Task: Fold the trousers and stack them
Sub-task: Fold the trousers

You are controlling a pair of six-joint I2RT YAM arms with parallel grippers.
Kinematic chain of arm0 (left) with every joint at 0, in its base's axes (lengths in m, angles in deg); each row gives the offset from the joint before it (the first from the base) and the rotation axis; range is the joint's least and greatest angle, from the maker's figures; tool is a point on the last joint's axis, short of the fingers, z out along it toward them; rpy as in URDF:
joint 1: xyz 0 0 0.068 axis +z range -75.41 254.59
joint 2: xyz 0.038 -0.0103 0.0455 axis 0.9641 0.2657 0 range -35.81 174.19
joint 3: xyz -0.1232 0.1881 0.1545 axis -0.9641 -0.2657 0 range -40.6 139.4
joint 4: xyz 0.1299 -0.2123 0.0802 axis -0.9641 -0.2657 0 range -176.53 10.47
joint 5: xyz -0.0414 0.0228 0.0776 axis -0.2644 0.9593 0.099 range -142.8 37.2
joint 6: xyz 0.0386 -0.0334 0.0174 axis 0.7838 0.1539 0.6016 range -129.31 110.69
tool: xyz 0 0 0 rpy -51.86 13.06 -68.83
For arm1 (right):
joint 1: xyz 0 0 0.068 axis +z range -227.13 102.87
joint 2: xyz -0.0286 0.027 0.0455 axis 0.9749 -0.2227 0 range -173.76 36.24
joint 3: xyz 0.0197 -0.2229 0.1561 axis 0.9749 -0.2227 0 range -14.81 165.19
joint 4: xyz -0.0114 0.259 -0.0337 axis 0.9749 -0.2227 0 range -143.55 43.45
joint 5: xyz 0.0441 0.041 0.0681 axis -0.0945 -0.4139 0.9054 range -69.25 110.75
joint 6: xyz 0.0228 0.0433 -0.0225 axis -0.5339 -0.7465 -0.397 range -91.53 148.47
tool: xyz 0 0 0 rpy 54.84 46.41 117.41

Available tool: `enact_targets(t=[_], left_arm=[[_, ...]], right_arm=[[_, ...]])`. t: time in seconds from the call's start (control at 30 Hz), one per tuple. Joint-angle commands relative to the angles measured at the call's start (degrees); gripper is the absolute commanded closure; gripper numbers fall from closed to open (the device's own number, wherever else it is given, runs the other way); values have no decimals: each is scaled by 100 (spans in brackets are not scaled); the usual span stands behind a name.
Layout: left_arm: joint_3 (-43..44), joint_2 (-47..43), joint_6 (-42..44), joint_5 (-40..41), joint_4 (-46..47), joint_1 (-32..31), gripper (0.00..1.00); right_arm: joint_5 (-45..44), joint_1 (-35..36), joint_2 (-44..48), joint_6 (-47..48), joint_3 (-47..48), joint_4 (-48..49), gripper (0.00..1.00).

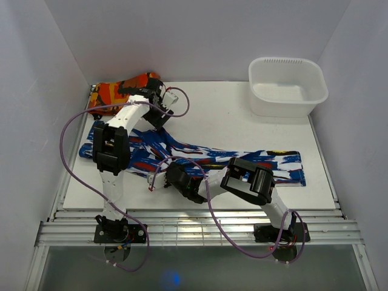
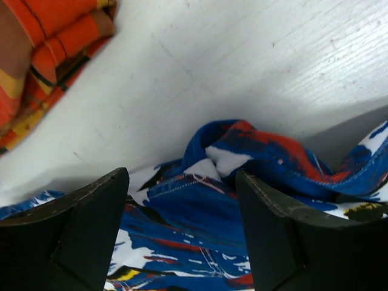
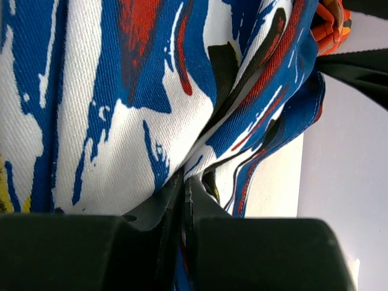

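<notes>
The blue-and-white streaky trousers lie stretched across the white table from the left edge to the right. My left gripper hovers open over their bunched upper edge. In the left wrist view its two fingers stand wide apart with the blue cloth between and below them. My right gripper is at the near edge of the trousers and is shut on them. In the right wrist view its jaws pinch a fold of the cloth, which fills the left and middle of the frame.
A folded orange-red-and-black cloth lies at the back left corner, just beyond my left gripper, and shows in the left wrist view. A white plastic basin stands at the back right. White walls enclose the table.
</notes>
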Motion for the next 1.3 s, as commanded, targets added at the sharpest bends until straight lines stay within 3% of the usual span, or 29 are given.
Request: enact_targets(t=[0.0,0.2,0.33,0.43,0.53,0.63,0.7,0.77,0.83,0.87,0.9,0.97,1.1,1.27], left_arm=[[156,-203,-566,-408,-439,166,18],[296,-71,-847,-943,-580,280,30],[270,-10,-891,-935,-738,289,47],[261,78,-883,-996,-835,307,52],[314,218,-909,-953,-984,324,51],[314,289,-935,-944,-950,324,40],[323,342,-935,-900,-949,333,41],[297,359,-944,-786,-941,350,47],[296,351,-944,-759,-932,429,61],[314,342,-961,-742,-923,456,69],[358,281,-962,-742,-888,500,84],[428,193,-927,-724,-888,509,98],[472,-228,-944,-951,-687,526,100],[34,-826,-1155,-1119,289,526,100]], right_arm=[[446,45,-386,-423,-186,-1294,92],[446,1,-360,-405,-194,-1329,92],[481,-8,-378,-405,-177,-1329,92],[481,-25,-386,-414,-168,-1329,92],[490,-34,-378,-414,-203,-1329,92],[507,-43,-369,-414,-247,-1329,92],[516,-43,-360,-414,-256,-1329,92],[516,-43,-343,-414,-273,-1329,92],[525,-51,-334,-414,-274,-1329,92],[534,-51,-334,-414,-265,-1329,92],[543,-51,-334,-423,-265,-1329,92],[552,-43,-334,-423,-265,-1329,92],[569,-51,-308,-423,-256,-1338,92],[613,-51,-264,-449,-230,-1417,92]])
